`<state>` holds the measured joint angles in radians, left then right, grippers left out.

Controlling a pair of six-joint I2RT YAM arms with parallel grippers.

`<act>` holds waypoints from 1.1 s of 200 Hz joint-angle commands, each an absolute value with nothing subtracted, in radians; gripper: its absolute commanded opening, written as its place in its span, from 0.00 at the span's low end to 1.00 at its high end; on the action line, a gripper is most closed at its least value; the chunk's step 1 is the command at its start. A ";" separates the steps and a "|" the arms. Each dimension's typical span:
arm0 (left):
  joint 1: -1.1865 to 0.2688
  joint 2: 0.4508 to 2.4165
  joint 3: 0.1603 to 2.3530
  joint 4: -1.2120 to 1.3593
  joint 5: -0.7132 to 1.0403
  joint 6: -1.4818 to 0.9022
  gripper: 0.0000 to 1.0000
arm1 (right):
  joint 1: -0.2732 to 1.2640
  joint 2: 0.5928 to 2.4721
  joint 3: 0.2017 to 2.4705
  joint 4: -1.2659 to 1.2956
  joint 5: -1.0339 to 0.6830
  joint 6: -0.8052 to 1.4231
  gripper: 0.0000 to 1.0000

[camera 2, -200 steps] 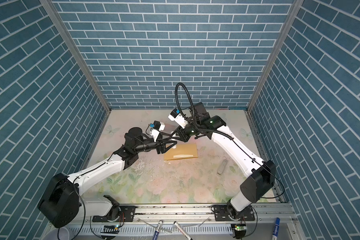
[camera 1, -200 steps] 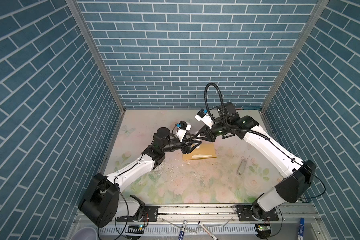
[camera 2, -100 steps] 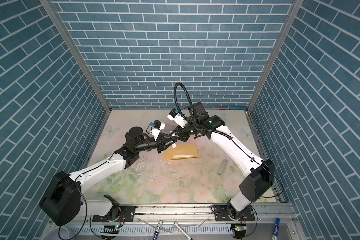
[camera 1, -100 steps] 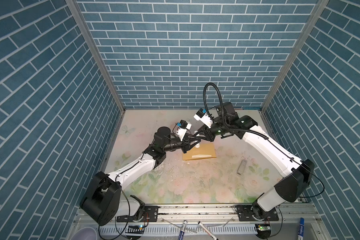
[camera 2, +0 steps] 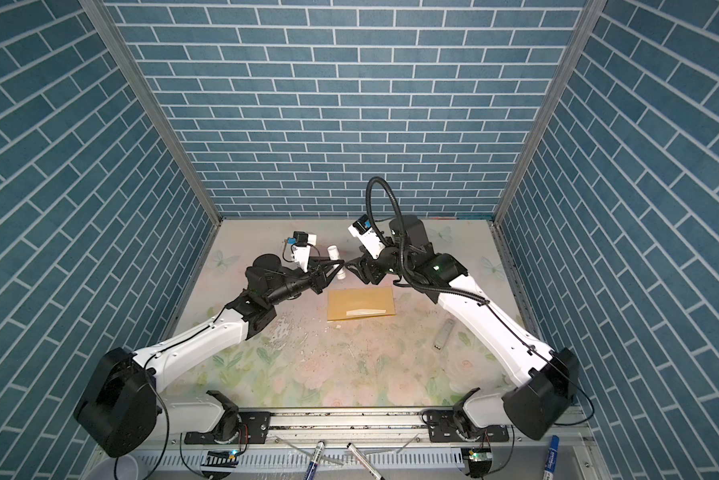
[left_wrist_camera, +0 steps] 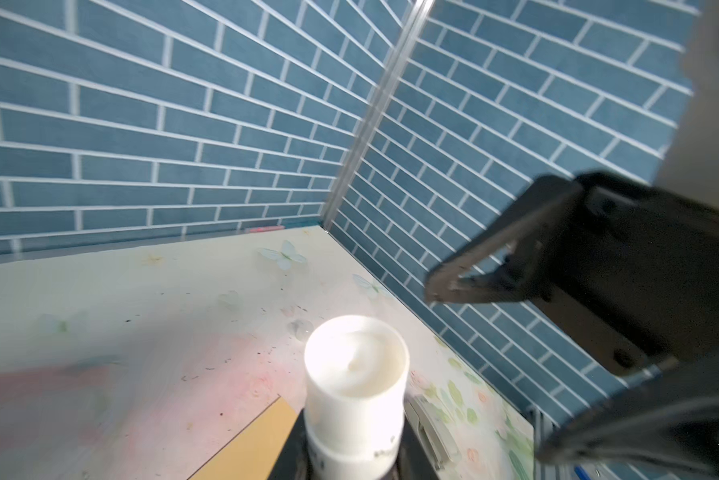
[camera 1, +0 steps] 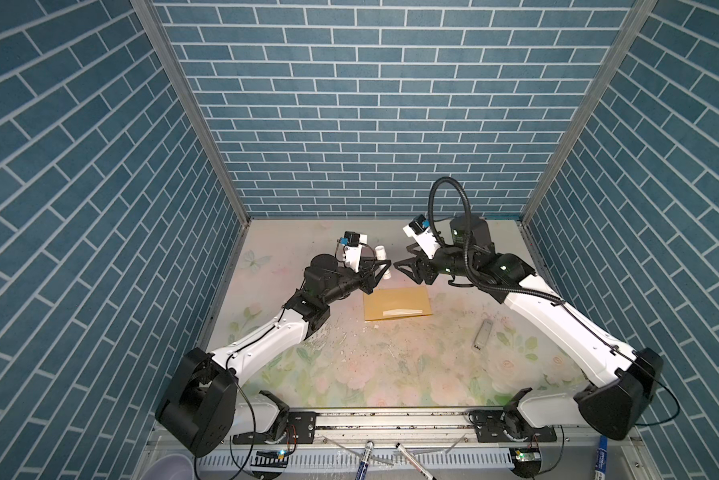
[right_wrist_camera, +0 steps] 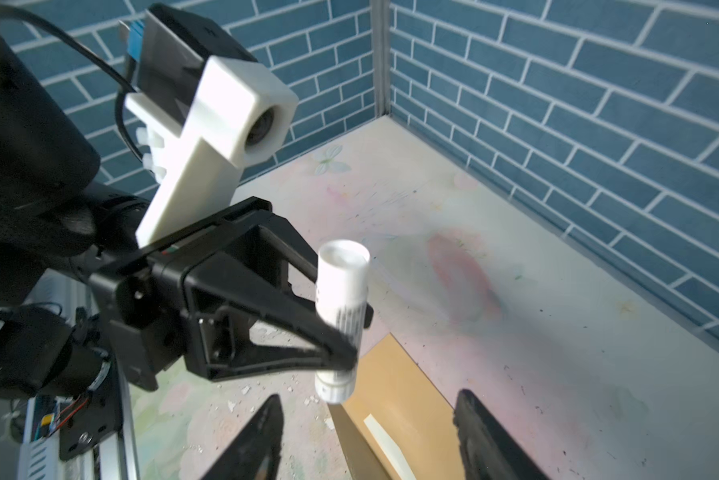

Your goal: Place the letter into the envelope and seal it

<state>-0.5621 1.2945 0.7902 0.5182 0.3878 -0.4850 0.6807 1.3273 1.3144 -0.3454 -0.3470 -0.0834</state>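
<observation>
The left gripper (right_wrist_camera: 332, 316) has clamped the white glue stick (right_wrist_camera: 343, 286) while the right gripper (right_wrist_camera: 368, 401) has spread, empty (a handover, seemingly). The envelope (camera 1: 395, 301) lies on the worktop (camera 1: 391, 365) below, letter unseen; the stick, held by fingertips only, could slip.

Enclosure: three walls (camera 1: 349, 104) of teal-blue brick pattern, white joints; aluminium posts (camera 1: 191, 104) at both back corners. Tabletop (camera 1: 370, 365): pale floral print, scuffed, speckled with debris. Lighting bright, even.
</observation>
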 commanded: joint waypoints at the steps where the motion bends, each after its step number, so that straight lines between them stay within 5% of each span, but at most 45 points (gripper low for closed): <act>1: -0.571 1.235 0.803 0.487 0.141 -0.638 0.00 | 0.684 1.264 1.188 -0.115 -0.272 -0.071 0.72; 102: -0.583 1.203 0.812 0.489 -0.014 -1.009 0.00 | 0.770 1.364 0.850 0.693 -0.226 -0.203 0.73; 220: -0.584 1.206 0.801 0.511 -0.002 -1.042 0.00 | 0.860 1.546 0.916 0.840 -0.147 -0.317 0.53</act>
